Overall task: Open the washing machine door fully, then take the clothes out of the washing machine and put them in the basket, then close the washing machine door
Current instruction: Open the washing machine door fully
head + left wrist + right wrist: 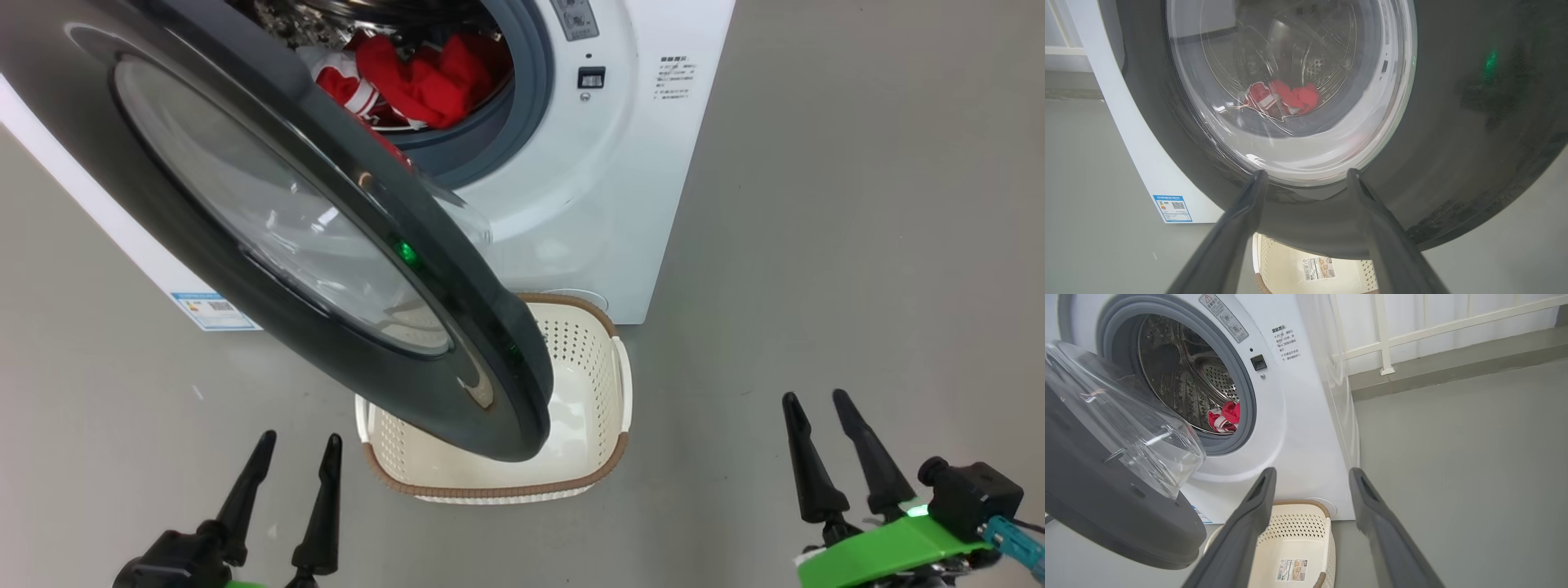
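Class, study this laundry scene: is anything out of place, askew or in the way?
The washing machine door stands only part open, and its black rim overhangs the basket, covering part of its mouth. The clothes lie inside the drum. Nothing looks spilled or damaged.

Glossy black around clear glass on the washing machine door (277,220); red with white stripes on the clothes (416,77); white on the washing machine (588,188); cream-white, hole-dotted, brown-rimmed on the basket (584,384).
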Controlling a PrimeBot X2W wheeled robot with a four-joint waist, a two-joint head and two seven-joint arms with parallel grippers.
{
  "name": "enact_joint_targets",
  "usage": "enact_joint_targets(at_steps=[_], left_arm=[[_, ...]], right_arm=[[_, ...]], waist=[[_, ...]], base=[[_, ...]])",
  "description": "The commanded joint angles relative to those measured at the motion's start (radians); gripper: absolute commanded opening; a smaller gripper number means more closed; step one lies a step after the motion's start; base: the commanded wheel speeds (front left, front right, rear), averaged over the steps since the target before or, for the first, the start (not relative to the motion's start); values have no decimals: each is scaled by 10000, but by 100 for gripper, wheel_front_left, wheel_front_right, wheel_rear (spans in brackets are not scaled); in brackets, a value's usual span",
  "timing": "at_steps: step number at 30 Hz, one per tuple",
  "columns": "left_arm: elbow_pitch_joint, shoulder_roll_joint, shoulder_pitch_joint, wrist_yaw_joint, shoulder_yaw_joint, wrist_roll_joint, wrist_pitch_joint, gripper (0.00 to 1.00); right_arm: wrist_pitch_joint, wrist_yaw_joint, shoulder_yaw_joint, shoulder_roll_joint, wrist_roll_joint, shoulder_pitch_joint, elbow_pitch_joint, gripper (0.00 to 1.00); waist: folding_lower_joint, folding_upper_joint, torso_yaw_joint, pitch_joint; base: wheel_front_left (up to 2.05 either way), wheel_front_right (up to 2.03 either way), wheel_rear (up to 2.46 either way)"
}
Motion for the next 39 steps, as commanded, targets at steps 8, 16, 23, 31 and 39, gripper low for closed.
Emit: enact_joint_targets(at_steps=[8,16,23,31,39], left_arm=[[-249,116,-226,-56,222,9,-122,100],[-245,58,-81,-56,136,-7,-122,100],[-209,5,-43,-56,-9,-30,-122,100],[-235,-25,-81,-56,-156,-98,-122,100],[-267,-75,-176,-56,-158,-194,-122,100]], right_arm=[[-64,65,827,-117,1254,-1071,-580,0],[-64,65,2510,-557,3776,-2304,-567,0],[-47,65,4903,-1672,6683,-3474,-469,0],[930,65,6610,-2618,9582,-4547,-805,0],[1992,65,7175,-3069,10819,-4919,-1142,0]], waist=[[0,0,88,-16],[0,0,256,-179],[0,0,557,-219],[0,0,926,-68],[0,0,1352,93]], base=[[0,0,0],[0,0,0],[0,0,0],[0,0,0],[0,0,0]])
